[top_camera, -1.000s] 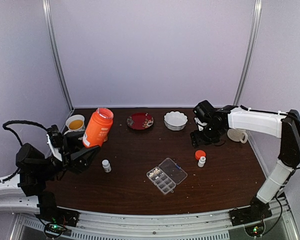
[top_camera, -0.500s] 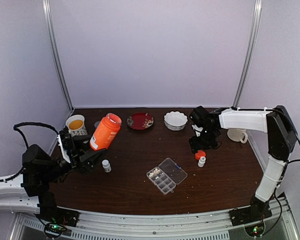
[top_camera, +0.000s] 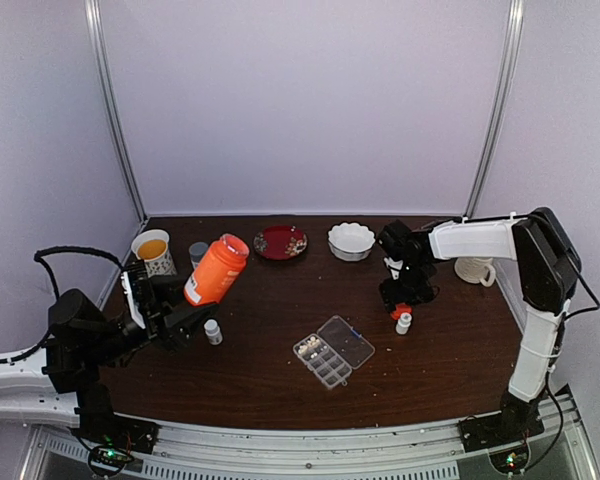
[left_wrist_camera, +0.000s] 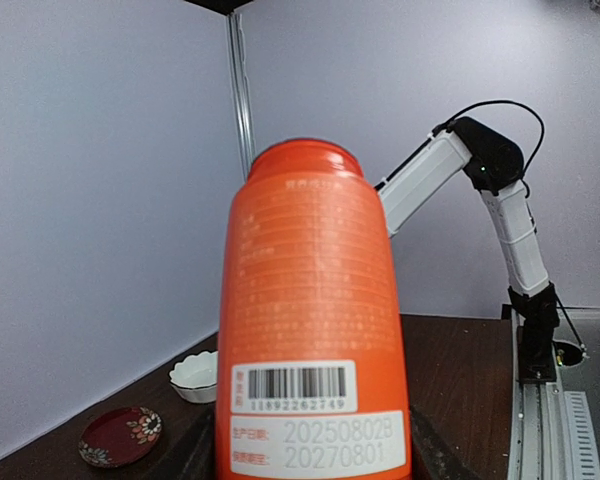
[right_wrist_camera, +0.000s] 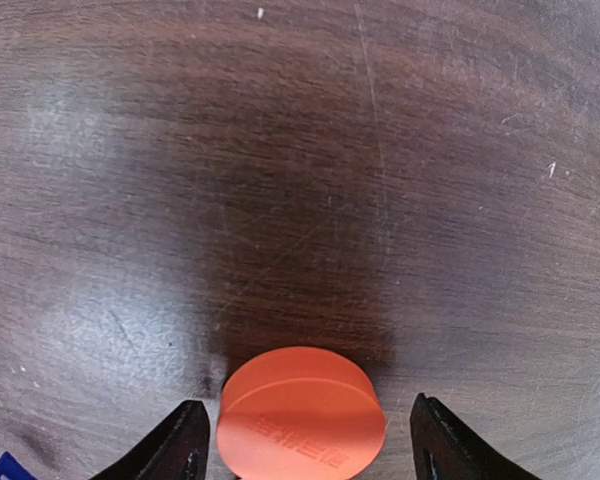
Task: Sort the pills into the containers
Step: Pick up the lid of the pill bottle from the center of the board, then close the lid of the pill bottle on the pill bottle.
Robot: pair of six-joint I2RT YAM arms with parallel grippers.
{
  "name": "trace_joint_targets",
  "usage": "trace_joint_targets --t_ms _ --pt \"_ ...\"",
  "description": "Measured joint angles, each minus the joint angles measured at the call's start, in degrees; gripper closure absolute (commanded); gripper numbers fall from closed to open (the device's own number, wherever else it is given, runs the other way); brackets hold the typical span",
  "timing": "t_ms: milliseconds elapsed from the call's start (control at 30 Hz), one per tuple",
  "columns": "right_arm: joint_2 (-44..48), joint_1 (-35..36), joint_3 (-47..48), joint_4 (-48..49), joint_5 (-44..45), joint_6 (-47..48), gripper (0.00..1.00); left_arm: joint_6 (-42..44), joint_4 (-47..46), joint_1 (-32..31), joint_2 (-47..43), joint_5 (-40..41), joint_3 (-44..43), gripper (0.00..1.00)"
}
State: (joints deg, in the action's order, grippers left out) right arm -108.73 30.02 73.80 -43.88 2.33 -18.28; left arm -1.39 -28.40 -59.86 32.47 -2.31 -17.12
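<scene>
We are seeing the pill box [top_camera: 323, 362] lying open mid-worktop [top_camera: 270, 385], its long axis running far-left to near-right. Left claw [top_camera: 187, 308] is gripping a tilted bottle [top_camera: 217, 268]; right claw [right_wrist_camera: 305, 450] is straddling a cap [right_wrist_camera: 302, 415], jaws apart.

Left: orange bottle [top_camera: 216, 270], white barcode label [left_wrist_camera: 293, 385] with black bars; loose cap [right_wrist_camera: 302, 412] on the right, same orange. The table [top_camera: 280, 390] is dark brown wood grain. Far side: plate [top_camera: 280, 242] dark red with floral pattern, bowl [top_camera: 351, 241] white; near centre, pill box [top_camera: 333, 351] clear.
</scene>
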Motion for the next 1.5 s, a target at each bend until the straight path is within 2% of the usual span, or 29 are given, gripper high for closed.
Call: trace_joint_targets --t_ms 300,567,767,833,967,1067,1233,1500 --pt "-0.8 -0.2 0.0 0.1 -0.6 0.1 0.45 0.0 0.7 0.0 0.6 -0.1 -0.2 1.00" --pt "0.7 -0.2 0.0 0.6 -2.7 0.9 0.51 0.0 1.8 0.0 2.3 -0.3 -0.7 1.00" --pt "11.4 -0.2 0.0 3.4 -9.9 2.1 0.53 -0.1 3.0 0.0 7.0 -2.2 -4.5 1.00" --pt "15.5 -0.2 0.1 4.8 -12.5 2.5 0.56 -0.7 2.7 0.0 8.9 -2.9 -5.3 1.00" --pt "21.1 0.1 -0.1 8.1 -21.4 3.5 0.60 -3.0 1.2 0.5 12.5 -5.0 -5.4 1.00" --pt "24.8 1.2 -1.9 12.0 -28.8 4.5 0.60 -5.2 0.4 2.4 16.5 -8.9 -6.4 1.00" --pt "30.8 5.0 -5.3 19.2 -40.5 4.9 0.61 -12.0 -5.0 8.3 24.7 -20.2 -8.1 1.00" --pt "34.6 13.3 -5.3 25.4 -49.6 7.8 0.60 -18.6 -10.6 10.0 32.9 -34.2 -12.9 1.00"
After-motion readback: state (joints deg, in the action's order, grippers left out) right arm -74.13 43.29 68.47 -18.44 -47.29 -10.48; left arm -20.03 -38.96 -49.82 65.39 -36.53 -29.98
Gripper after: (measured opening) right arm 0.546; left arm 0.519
